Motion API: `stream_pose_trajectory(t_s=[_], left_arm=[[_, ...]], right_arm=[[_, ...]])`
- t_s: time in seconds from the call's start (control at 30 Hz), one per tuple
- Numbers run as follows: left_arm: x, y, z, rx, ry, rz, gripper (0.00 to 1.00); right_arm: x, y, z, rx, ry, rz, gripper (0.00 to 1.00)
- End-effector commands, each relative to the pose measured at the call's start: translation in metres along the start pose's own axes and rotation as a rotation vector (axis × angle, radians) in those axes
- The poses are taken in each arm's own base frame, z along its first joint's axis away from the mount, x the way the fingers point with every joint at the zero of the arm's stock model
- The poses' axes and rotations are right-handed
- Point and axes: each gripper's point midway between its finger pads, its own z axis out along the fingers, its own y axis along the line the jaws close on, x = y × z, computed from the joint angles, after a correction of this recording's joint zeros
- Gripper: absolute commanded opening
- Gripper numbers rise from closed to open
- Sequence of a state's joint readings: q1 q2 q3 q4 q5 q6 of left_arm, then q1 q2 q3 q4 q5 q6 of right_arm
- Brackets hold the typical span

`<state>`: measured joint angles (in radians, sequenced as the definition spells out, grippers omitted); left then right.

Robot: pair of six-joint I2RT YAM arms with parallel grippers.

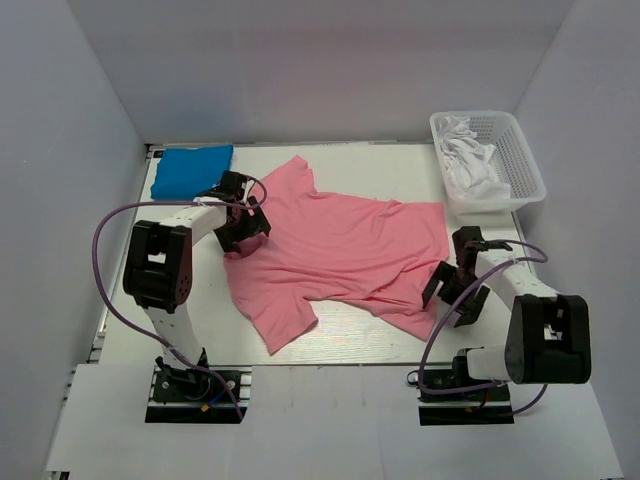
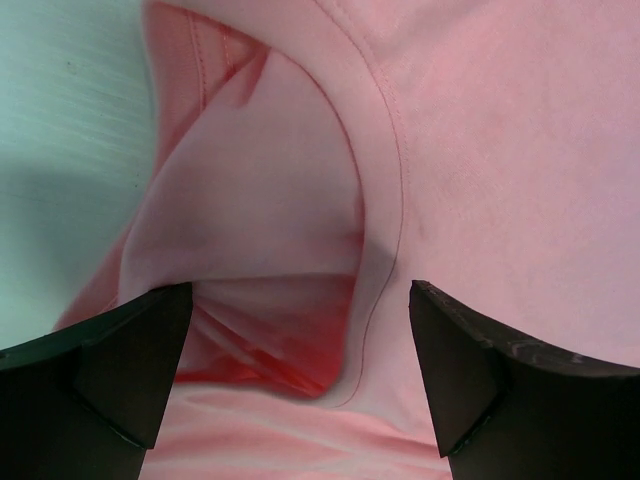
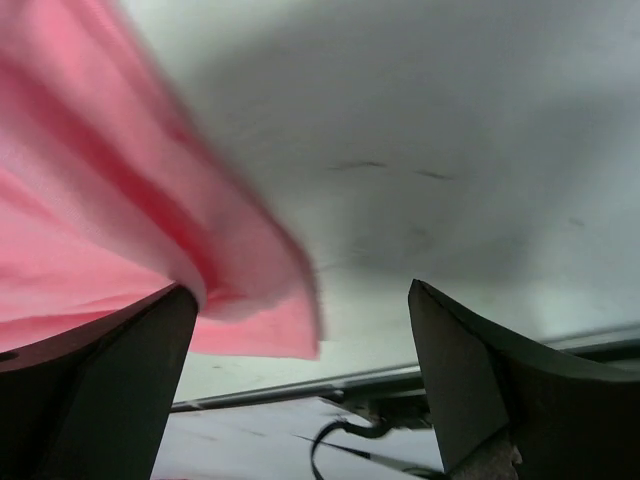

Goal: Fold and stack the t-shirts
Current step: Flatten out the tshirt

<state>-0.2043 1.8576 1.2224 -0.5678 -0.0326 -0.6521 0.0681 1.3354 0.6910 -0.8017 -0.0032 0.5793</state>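
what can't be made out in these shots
- Top view: the left tool covers the neck of the pink shirt.
- Top view: white cloth in the basket is bunched; count and kind unclear.
- Right wrist: pink shirt's edge is blurred; contact with the right tool unclear.
- Top view: folds of the blue shirt too small to count.

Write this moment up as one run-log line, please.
pink t-shirt: spread out, unfolded; blue t-shirt: folded, far left; left hand: open over pink collar; right hand: open beside pink hem
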Motion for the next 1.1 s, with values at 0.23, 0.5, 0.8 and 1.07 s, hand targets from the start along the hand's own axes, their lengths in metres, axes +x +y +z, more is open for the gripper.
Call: stream_pose_trajectory(t_s=[0.23,0.5,0.8,1.07], left_arm=[[-0.025,-0.042,-0.046,0.175,-0.066,0.117,1.0],[-0.033,-0.063,-0.085,0.267,-0.097,0.2,1.0],[0.001,-0.047,-0.057,0.185,0.009,0.23,1.0],[0.011,-0.046,-0.042,0.191,0.045,0.211,1.0]], right_arm=[[-0.067,0.024,-0.078,-0.122,-0.288,-0.145,0.9],[-0.06,0.093,-0.087,-0.368,-0.253,-0.376,0.89],[0.005,0.064,-0.045,-0.25,-0.056,-0.402,0.86],[0.023,0.054,-0.021,-0.168,-0.008,-0.337,0.69]])
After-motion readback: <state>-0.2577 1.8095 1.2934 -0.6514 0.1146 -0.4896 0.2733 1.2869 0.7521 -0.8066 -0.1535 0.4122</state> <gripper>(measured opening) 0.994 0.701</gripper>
